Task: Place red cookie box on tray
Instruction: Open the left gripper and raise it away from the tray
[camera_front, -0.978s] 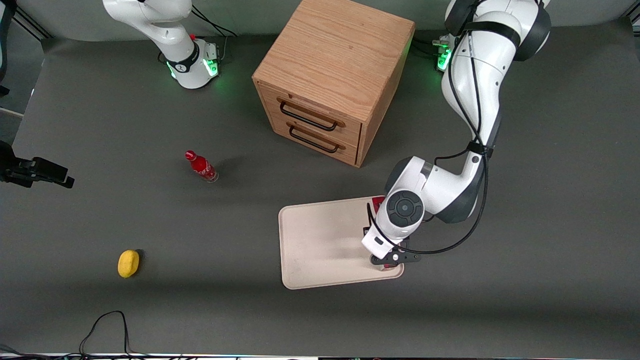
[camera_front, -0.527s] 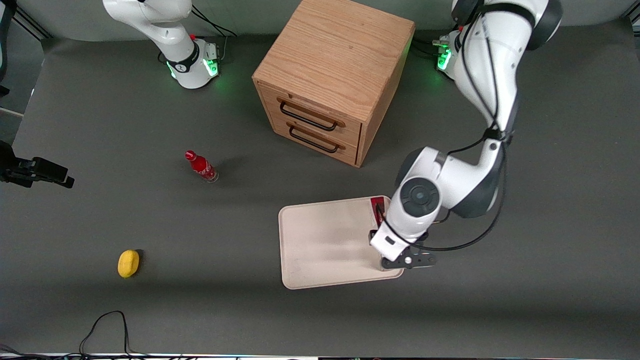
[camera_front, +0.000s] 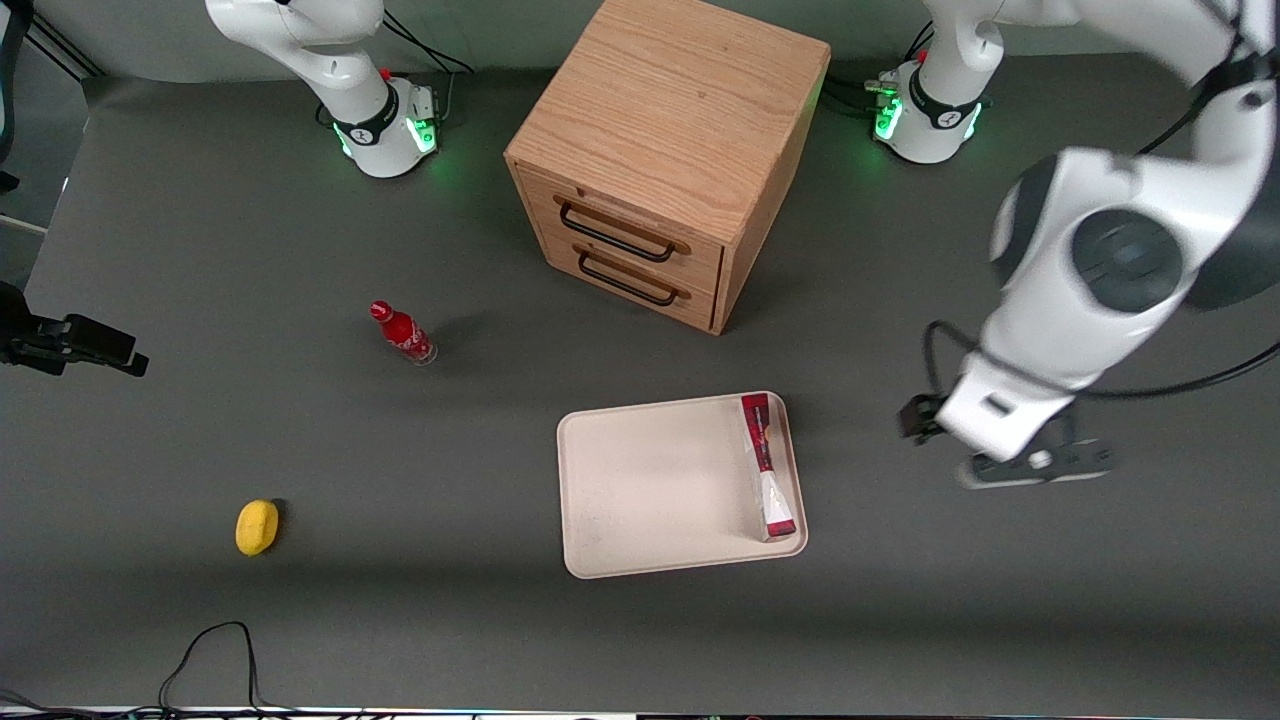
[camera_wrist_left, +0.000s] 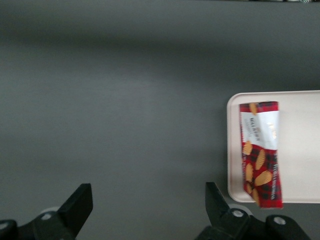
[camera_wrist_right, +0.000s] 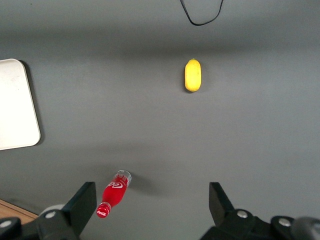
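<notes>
Here the red cookie box (camera_front: 768, 467) stands on its long narrow side inside the tray (camera_front: 640, 480), along the rim nearest the working arm; the placing looks done; the gripper (camera_wrist_left: 145, 212) hangs spread wide and empty over bare table, apart from the tray; farther off stands a wooden drawer cabinet (camera_front: 665, 150).

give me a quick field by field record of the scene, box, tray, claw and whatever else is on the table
red cookie box: standing on its long narrow side in the tray, along the edge toward the working arm's end
tray: cream, on the table in front of the drawer cabinet, nearer the front camera
claw: open, empty, above bare table beside the tray, toward the working arm's end
drawer cabinet: wooden, both drawers shut
red bottle: standing, toward the parked arm's end
yellow object: on the table, nearer the front camera than the bottle
task state: box rests on tray, released
</notes>
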